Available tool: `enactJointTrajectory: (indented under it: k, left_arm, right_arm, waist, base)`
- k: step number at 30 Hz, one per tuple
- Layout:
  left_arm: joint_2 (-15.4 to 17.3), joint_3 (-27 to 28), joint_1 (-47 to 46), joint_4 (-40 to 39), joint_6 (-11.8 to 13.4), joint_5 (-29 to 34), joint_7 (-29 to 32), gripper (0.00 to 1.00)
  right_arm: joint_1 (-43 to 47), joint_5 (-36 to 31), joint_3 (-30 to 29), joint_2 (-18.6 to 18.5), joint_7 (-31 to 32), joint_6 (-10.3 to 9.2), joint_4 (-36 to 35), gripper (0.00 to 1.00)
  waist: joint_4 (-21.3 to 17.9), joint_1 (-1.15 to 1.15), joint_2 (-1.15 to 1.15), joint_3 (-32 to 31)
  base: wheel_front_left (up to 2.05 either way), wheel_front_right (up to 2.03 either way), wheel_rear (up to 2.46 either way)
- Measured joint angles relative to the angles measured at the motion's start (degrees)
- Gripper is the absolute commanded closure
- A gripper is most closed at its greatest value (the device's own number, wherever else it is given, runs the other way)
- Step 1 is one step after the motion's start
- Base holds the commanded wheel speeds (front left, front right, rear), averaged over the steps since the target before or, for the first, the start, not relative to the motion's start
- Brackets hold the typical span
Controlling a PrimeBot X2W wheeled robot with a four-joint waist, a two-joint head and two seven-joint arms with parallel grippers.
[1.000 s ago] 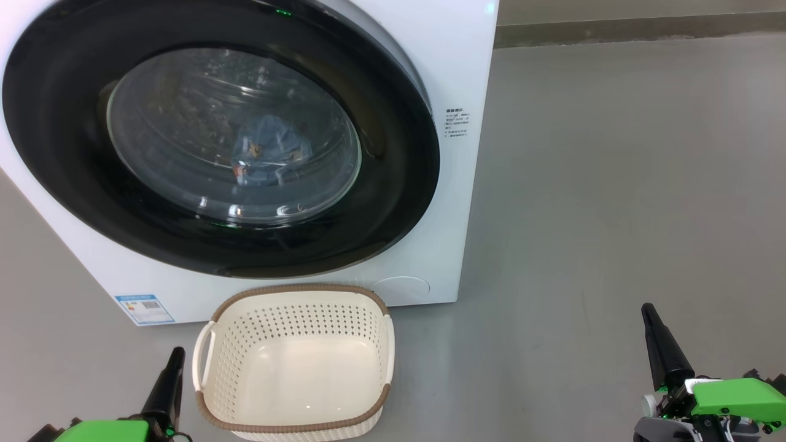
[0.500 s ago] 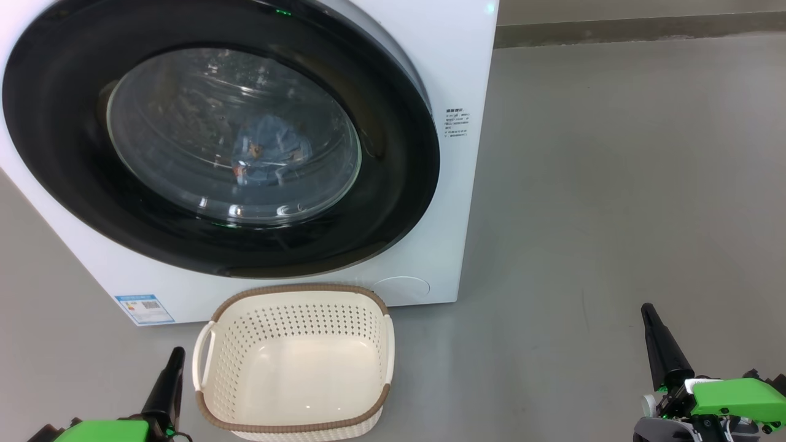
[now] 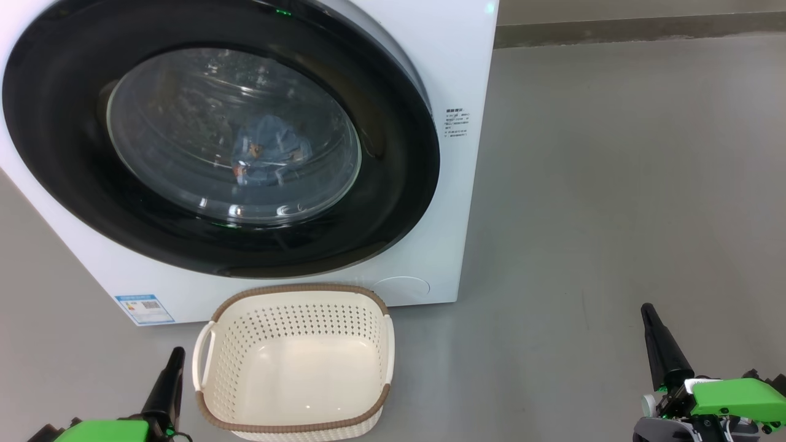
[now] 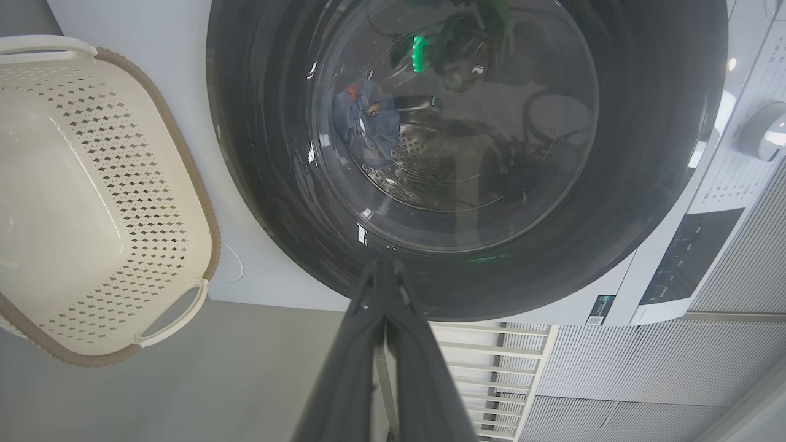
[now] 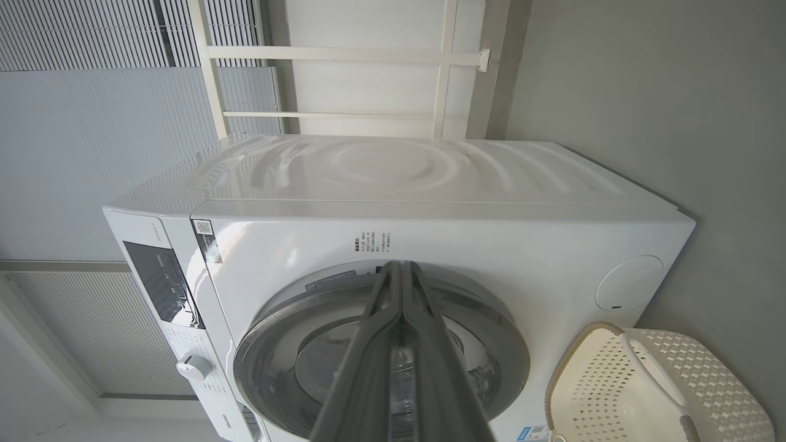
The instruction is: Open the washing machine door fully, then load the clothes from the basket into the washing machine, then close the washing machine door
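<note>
The white washing machine fills the upper left of the head view. Its washing machine door lies flat against the front, black rim around a clear glass bowl. Through the glass I see the clothes as a blue bundle in the drum, also visible in the left wrist view. The basket stands on the floor in front of the machine with nothing in it. My left gripper is shut beside the basket's left handle. My right gripper is shut over the floor at the lower right.
Grey floor stretches to the right of the machine. A blue label sticker sits low on the machine's front. The control panel with a dial is at the machine's top. A white railing and ribbed wall panels stand behind it.
</note>
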Motion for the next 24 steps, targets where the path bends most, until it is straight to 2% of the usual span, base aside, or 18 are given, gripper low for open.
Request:
enactJointTrajectory:
  k: [24]
  left_arm:
    - [0.0,0.0,0.0,0.0,0.0,0.0,0.0,1.0]
  right_arm:
    - [0.0,0.0,0.0,0.0,0.0,0.0,0.0,1.0]
  waist:
    - [0.0,0.0,0.0,0.0]
  base:
    - [0.0,0.0,0.0]
